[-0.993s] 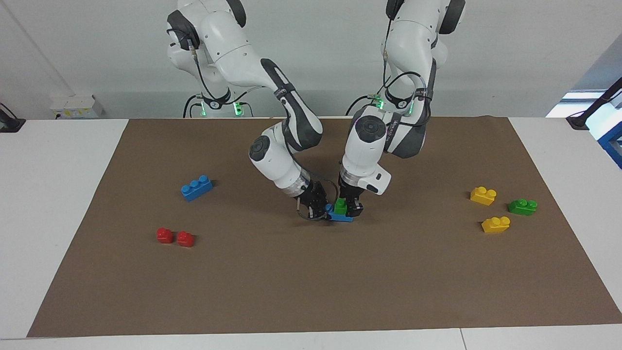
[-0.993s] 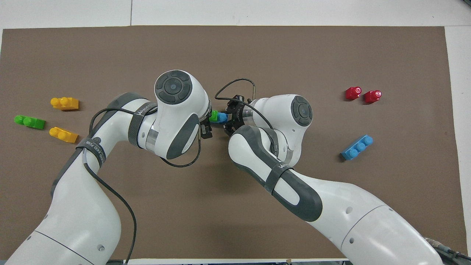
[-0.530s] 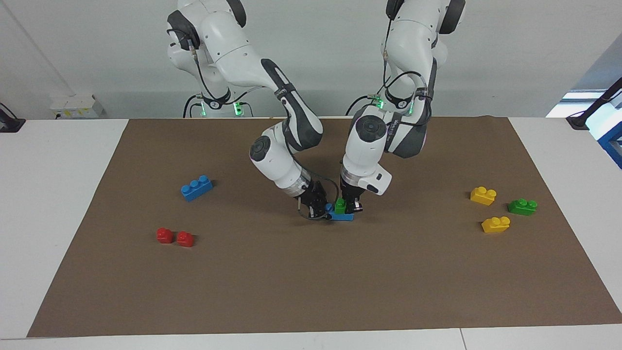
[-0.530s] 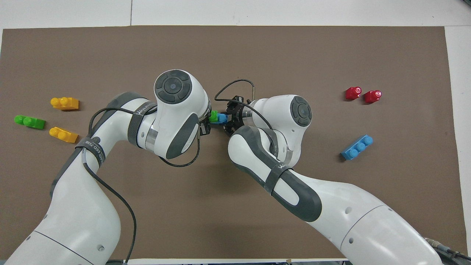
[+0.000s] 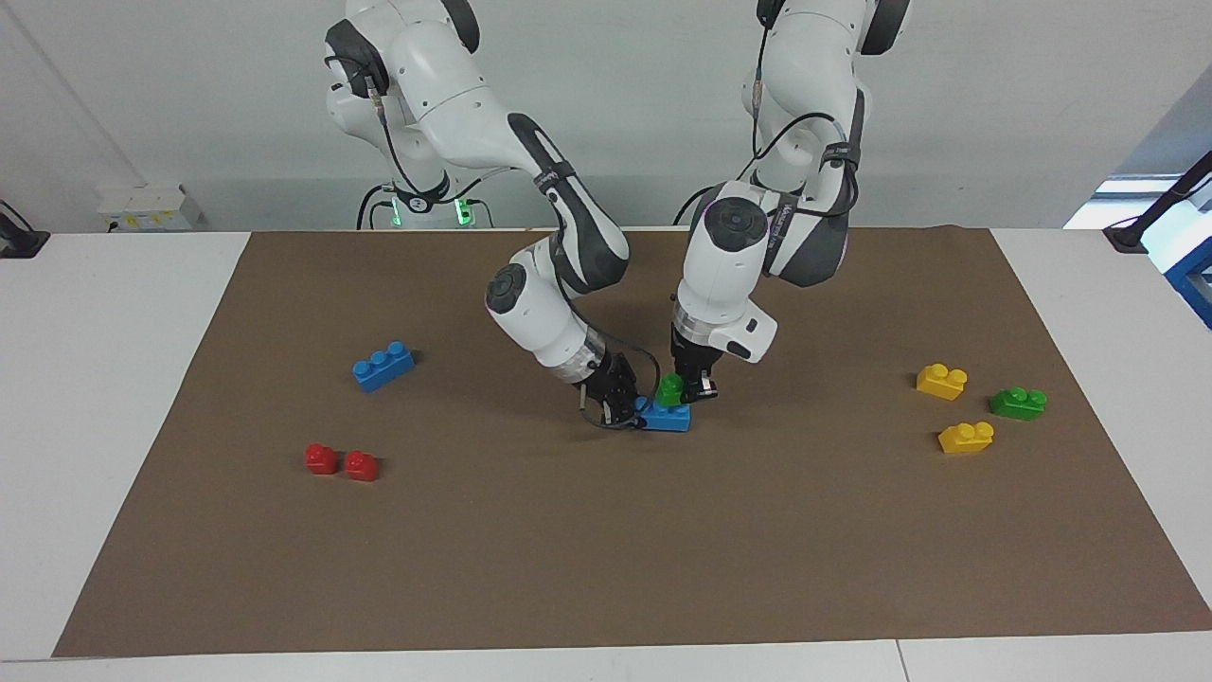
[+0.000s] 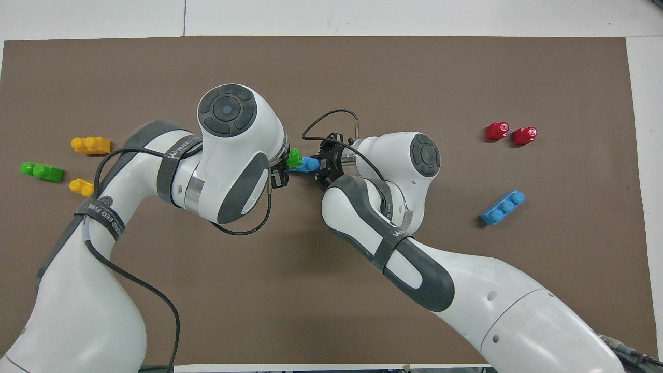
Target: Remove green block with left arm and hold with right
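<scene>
The green block (image 5: 671, 389) is tilted in my left gripper (image 5: 686, 388), which is shut on it just over a blue brick (image 5: 666, 419) at the middle of the brown mat. I cannot tell whether the block still touches that brick. My right gripper (image 5: 622, 404) is low on the mat and shut on the end of the blue brick toward the right arm's end. In the overhead view the green block (image 6: 294, 156) shows tilted beside the blue brick (image 6: 306, 165), between the left gripper (image 6: 284, 167) and the right gripper (image 6: 324, 166).
A second green block (image 5: 1018, 403) and two yellow bricks (image 5: 941, 381) (image 5: 966, 437) lie toward the left arm's end of the mat (image 5: 606, 568). A blue three-stud brick (image 5: 383, 366) and two red pieces (image 5: 321, 458) (image 5: 361, 465) lie toward the right arm's end.
My left gripper has risen with the green block, tilting it up off the blue brick. The left arm's elbow has lifted. The right gripper has stayed on the blue brick.
</scene>
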Motion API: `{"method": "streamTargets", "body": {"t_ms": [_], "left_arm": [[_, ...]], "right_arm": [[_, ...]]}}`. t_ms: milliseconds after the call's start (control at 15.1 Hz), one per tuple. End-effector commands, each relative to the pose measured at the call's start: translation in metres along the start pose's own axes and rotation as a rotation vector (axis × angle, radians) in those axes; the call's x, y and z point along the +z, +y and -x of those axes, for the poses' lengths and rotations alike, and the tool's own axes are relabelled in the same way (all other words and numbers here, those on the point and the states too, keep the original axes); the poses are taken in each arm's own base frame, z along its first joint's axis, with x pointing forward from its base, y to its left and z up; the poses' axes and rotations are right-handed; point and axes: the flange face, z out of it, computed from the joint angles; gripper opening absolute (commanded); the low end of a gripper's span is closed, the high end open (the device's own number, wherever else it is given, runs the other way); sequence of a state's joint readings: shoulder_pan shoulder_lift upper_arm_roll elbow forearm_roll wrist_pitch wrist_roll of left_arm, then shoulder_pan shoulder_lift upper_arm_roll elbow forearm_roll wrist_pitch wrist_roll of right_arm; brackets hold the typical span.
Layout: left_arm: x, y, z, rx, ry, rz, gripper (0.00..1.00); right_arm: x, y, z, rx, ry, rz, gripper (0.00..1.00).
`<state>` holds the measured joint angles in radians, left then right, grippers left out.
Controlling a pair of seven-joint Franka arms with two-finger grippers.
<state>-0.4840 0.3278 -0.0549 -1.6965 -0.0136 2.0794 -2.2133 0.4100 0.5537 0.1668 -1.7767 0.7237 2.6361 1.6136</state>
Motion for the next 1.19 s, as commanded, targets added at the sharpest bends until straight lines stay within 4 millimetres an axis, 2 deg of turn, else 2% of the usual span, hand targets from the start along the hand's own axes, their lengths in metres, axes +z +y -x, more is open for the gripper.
{"method": "streamTargets", "body": {"t_ms": [0, 132, 397, 530, 662, 795, 927, 1126], "left_arm": [[-0.032, -0.008, -0.011, 0.007, 0.009, -0.008, 0.00], [-0.051, -0.013, -0.021, 0.035, 0.019, -0.018, 0.00], [-0.099, -0.007, -0.078, 0.149, 0.041, -0.049, 0.00], [-0.120, 0.000, -0.116, 0.230, 0.043, -0.058, 0.00], [-0.138, 0.009, -0.157, 0.327, 0.042, -0.067, 0.00], [-0.146, 0.017, -0.192, 0.405, 0.039, -0.080, 0.00], [-0.144, 0.023, -0.216, 0.478, 0.036, -0.082, 0.00], [-0.139, 0.029, -0.253, 0.614, 0.028, -0.087, 0.00]], "right_arm": [[-0.010, -0.009, -0.002, 0.015, -0.010, -0.016, 0.18], [-0.024, -0.014, -0.002, 0.011, -0.014, -0.011, 0.18], [-0.067, -0.030, -0.023, -0.109, -0.004, 0.052, 0.18], [-0.102, -0.038, -0.035, -0.139, -0.005, 0.098, 0.18], [-0.139, -0.044, -0.062, -0.178, -0.008, 0.153, 0.18], [-0.167, -0.046, -0.096, -0.228, -0.021, 0.184, 0.18], [-0.189, -0.049, -0.128, -0.274, -0.030, 0.189, 0.18], [-0.226, -0.058, -0.197, -0.326, -0.066, 0.198, 0.18]]}}
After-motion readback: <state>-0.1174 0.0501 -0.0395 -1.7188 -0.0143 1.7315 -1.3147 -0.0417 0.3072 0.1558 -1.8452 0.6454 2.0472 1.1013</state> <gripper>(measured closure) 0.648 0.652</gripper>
